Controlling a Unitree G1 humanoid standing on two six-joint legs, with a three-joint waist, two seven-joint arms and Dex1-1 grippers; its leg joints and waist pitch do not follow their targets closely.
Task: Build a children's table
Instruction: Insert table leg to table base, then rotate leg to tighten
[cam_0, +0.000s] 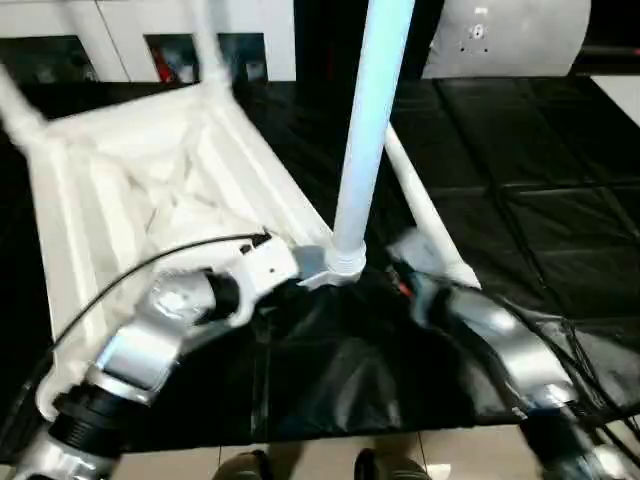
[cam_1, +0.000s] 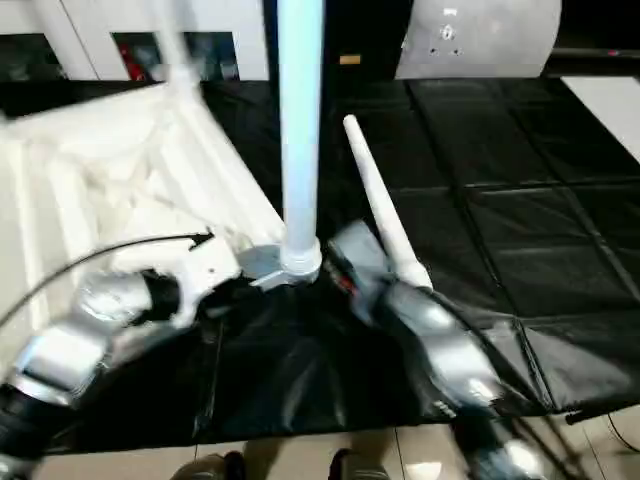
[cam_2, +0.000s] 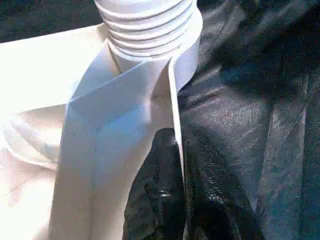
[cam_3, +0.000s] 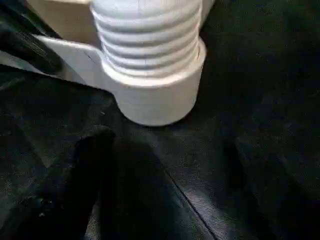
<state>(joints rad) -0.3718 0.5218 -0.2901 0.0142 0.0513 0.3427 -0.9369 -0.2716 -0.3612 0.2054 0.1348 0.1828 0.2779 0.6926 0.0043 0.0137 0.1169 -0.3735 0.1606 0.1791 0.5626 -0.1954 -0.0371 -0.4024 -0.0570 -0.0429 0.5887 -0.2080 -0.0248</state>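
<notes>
The children's table top (cam_0: 150, 180) lies upside down at the left, white, ribbed side up. One white leg (cam_0: 365, 130) stands upright in its near right corner socket (cam_3: 155, 95), its threaded end (cam_2: 147, 25) showing above the socket. A second leg (cam_0: 425, 215) lies loose on the black surface just to the right. Two more legs (cam_0: 210, 40) rise at the far corners. My left gripper (cam_2: 182, 190) is shut on the top's rim wall beside the socket. My right gripper (cam_3: 170, 200) stands open in front of the socket, holding nothing.
The black-covered work surface (cam_0: 520, 170) runs to the right and ends near me (cam_0: 330, 425), with pale floor and shoe tips (cam_0: 245, 465) below. White cabinets (cam_0: 60, 20) and a large pale rounded object (cam_0: 510, 35) stand behind. A black cable (cam_0: 150, 265) loops over my left forearm.
</notes>
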